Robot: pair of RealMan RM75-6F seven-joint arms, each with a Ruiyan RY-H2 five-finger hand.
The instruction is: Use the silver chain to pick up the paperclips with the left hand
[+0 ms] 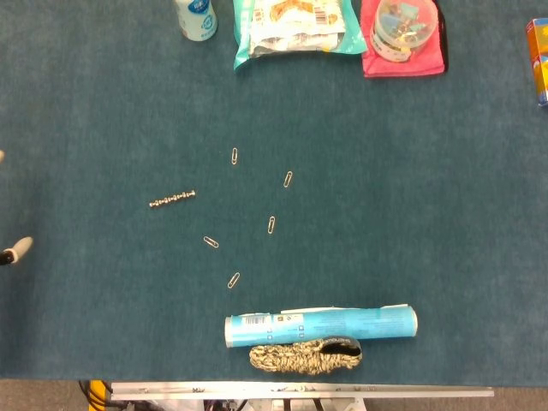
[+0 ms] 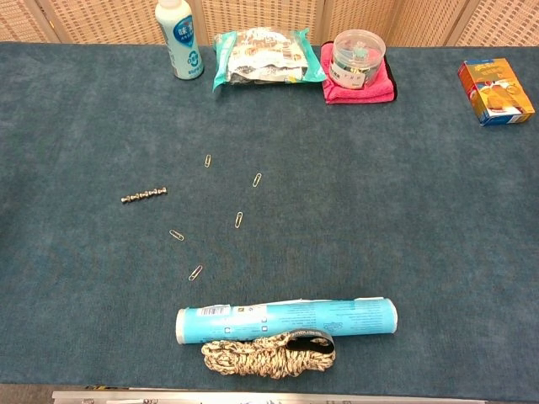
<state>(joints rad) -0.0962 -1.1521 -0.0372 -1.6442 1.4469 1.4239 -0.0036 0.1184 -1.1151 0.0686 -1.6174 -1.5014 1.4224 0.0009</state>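
**Silver chain lying free on the cloth, left hand barely in frame**

Silver chain [image 1: 172, 200]: short string of beaded metal links, stretched nearly straight on the blue table cloth [image 1: 445, 214], left of centre, touching nothing. Probably light, limp along its length and slick at each bead; likely magnetic, given the task. Best taken at one end bead, pinched from above, leaving the rest to dangle toward the clips. Thin profile against the nap of the cloth, so a slip during the pinch quite possible.

Five paperclips [image 1: 271, 225] scattered to the right of and below the chain, each apart from the others; nearest one just below the chain's right end. Small, light, flat.

Left hand [image 1: 12, 250]: only pale fingertips showing at the far left edge of the head view, well apart from the chain. Finger state impossible to tell. Absent from the chest view. Right hand in neither view.

Farther out: blue tube [image 1: 321, 324] and coiled rope [image 1: 305, 356] at the near edge; white bottle [image 2: 178, 38], snack bag [image 2: 265, 55], clip tub on pink cloth [image 2: 358, 61] and orange box [image 2: 495, 91] along the far side.
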